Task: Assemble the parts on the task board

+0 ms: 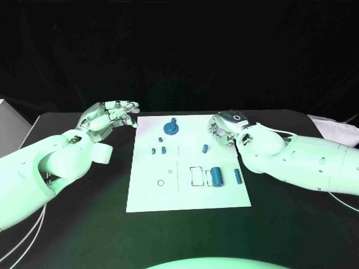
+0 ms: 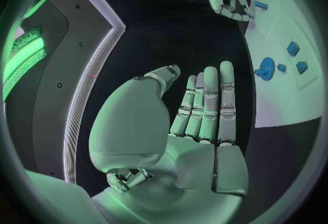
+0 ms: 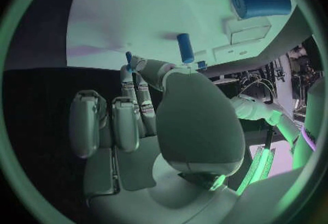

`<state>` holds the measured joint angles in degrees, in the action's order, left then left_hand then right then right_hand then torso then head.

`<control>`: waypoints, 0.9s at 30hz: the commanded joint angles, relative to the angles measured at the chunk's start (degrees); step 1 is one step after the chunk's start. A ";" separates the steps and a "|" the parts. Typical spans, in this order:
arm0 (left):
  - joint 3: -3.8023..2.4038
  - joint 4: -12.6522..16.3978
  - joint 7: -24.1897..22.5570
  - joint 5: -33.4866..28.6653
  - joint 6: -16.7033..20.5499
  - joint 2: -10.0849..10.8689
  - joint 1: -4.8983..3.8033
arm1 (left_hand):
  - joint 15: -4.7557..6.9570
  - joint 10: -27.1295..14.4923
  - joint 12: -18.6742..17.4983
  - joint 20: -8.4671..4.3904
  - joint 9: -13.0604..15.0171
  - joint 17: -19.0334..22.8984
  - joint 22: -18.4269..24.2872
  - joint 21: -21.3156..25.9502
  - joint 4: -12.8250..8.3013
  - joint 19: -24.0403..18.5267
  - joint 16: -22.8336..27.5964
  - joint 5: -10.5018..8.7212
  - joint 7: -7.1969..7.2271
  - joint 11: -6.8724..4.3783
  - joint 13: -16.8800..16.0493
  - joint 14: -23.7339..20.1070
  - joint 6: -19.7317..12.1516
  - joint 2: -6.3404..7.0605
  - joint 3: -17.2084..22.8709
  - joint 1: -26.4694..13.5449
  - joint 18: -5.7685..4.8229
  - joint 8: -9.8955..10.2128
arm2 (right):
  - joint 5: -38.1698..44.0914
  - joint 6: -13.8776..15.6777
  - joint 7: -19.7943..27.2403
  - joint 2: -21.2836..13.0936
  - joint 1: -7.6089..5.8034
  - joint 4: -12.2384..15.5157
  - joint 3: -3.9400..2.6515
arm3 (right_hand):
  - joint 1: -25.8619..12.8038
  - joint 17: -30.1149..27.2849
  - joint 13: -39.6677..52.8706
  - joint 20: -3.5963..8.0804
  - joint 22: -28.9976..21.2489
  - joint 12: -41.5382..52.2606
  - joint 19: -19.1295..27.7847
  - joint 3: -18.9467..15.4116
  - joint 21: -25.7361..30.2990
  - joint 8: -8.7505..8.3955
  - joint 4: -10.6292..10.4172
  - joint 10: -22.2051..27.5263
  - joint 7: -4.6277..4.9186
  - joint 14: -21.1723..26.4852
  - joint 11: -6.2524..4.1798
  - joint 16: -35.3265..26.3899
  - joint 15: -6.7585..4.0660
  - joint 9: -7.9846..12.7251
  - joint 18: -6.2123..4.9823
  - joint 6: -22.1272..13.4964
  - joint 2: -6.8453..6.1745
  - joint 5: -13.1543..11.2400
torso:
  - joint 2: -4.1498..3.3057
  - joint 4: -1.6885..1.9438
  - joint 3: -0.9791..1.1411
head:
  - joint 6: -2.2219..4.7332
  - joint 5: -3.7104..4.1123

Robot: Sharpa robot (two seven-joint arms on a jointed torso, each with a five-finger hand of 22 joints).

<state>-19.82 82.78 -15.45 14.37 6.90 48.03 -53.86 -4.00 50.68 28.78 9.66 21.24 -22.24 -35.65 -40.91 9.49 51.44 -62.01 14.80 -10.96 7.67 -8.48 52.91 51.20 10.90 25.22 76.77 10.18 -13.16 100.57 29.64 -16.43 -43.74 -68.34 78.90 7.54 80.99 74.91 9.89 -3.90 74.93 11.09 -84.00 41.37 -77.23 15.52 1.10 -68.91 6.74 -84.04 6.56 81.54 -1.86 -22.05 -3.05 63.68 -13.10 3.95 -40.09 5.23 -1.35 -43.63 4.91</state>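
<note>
task board [image 1: 188,193] holding blue parts [image 1: 217,176], both hands beside it

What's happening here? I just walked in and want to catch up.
The robot is at the white task board, where small blue parts lie loose, among them a round gear-like piece and a large cylinder. The left hand hovers open off the board's far left corner. The right hand holds nothing at its right edge.
</note>
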 commanded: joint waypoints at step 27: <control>-0.04 -0.77 -0.18 -0.07 0.58 -1.22 0.06 | -0.18 -0.64 0.31 0.14 0.00 0.11 0.27 0.49 0.09 0.62 0.27 -0.39 -0.11 0.20 0.14 0.24 -0.31 0.20 -0.43 0.69 0.32 -0.22 | 0.35 2.85 0.32 -0.60 1.25 15.52 -0.50 | 0.88 0.29 2.61 0.39 7.96 0.06 -2.52 0.48 -0.22 -0.27 0.17 -4.64 -0.15 -3.06 -4.17 0.17 -0.27 -0.11 0.41 0.48 1.06 -0.03 | 0.33 0.26 -0.31 | -0.79 -4.26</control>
<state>-19.81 81.95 -15.21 14.37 7.23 46.99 -53.81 -4.00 50.47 28.78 9.83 21.23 -22.20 -35.42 -40.59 9.64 51.61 -62.01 14.80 -10.96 7.89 -8.40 52.91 51.20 10.95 25.06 76.82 10.18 -13.16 100.55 31.39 -17.07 -44.55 -67.39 94.23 7.03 81.00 74.90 9.89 -3.90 74.91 10.85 -84.00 41.52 -77.44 15.51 1.27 -68.85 6.55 -84.04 6.50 81.54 -1.85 -22.09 -3.06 63.87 -13.11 3.67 -39.81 5.44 -1.60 -44.21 1.43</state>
